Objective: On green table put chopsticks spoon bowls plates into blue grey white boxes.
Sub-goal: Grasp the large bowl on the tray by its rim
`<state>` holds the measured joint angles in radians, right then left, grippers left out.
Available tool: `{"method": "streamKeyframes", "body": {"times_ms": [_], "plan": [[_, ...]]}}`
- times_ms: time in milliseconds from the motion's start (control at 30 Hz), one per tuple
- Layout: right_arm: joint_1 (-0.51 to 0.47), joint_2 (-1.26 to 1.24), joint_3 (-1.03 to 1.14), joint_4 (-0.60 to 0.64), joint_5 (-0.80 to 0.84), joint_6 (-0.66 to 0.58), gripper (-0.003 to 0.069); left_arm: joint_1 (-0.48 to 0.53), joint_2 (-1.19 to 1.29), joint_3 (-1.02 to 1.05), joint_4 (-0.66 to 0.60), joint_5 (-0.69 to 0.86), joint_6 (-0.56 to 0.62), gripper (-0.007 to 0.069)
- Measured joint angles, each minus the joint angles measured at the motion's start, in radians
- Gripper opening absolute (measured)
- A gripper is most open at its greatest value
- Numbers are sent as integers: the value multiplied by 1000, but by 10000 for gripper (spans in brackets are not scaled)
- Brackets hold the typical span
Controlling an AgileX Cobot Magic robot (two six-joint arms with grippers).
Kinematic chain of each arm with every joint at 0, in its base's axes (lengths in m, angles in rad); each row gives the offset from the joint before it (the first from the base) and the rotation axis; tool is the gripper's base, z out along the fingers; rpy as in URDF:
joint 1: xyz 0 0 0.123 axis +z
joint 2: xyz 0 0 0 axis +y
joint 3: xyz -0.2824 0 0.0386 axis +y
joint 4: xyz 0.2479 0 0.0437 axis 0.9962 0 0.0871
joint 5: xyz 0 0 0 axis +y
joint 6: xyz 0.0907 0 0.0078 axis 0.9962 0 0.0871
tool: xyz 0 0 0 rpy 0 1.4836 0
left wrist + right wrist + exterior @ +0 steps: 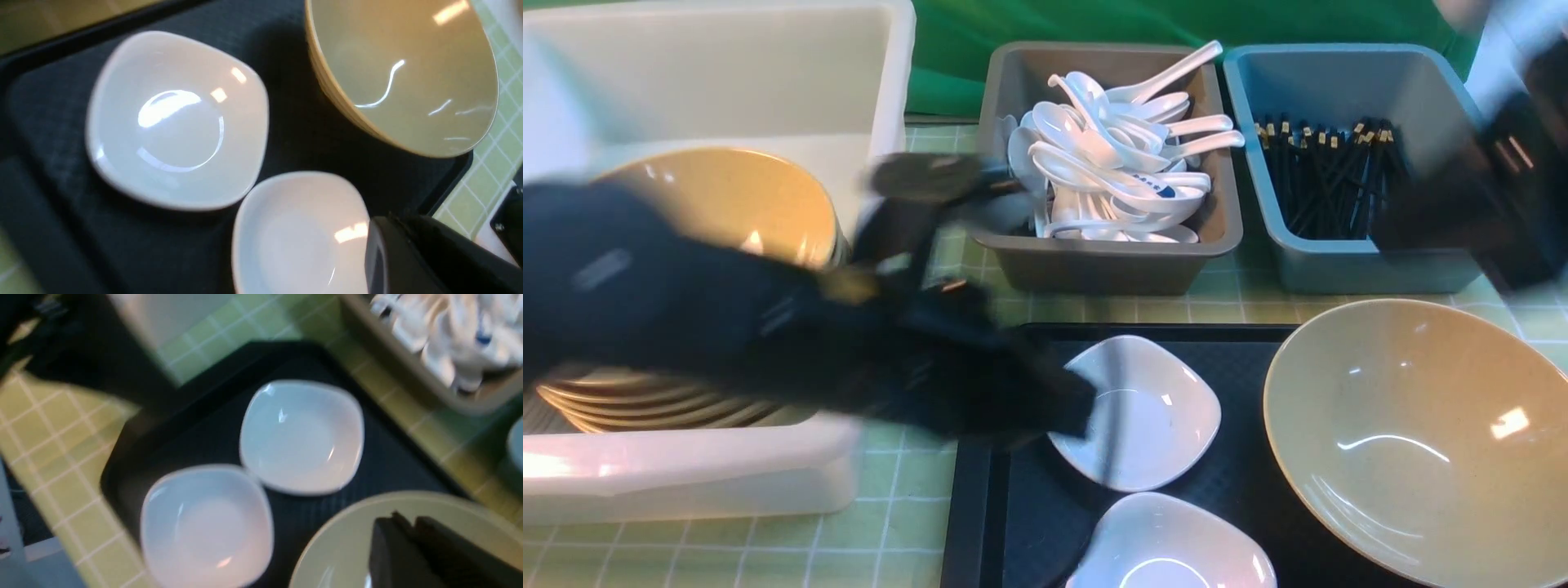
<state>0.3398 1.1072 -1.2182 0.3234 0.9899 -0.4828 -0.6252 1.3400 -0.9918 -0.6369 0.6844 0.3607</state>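
Two small white dishes (1156,408) (1176,551) and a large tan bowl (1413,441) sit on a black tray (1013,506). My left gripper (1072,406) is blurred and reaches over the tray's left part, at the edge of the farther white dish. In the left wrist view it (380,245) looks shut and empty beside a white dish (294,237). My right gripper (1413,216) is a blur over the blue box. In the right wrist view it (402,522) is shut and empty above the tan bowl (339,547).
A white box (686,474) at the left holds stacked tan plates (727,204). A grey box (1111,265) holds white spoons (1111,163). A blue box (1372,265) holds black chopsticks (1327,175). The green checked table (890,539) shows round the tray.
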Motion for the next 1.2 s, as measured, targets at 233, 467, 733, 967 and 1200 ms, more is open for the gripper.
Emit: {"method": "streamKeyframes", "body": {"times_ms": [233, 467, 733, 967, 1200], "plan": [[0, -301, 303, -7, -121, 83, 25, -24, 356, -275, -43, 71, 9, 122], [0, -424, 363, -15, -155, 97, 25, -86, 646, -539, -43, 153, -63, 448], [0, -453, 363, -16, -150, 97, 27, -87, 874, -767, -52, 232, -91, 589], [0, -453, 363, -17, -146, 97, 37, -81, 905, -858, -90, 326, -66, 148], [0, -453, 363, 17, -206, 92, 46, -67, 855, -855, -55, 404, -56, 16]]}}
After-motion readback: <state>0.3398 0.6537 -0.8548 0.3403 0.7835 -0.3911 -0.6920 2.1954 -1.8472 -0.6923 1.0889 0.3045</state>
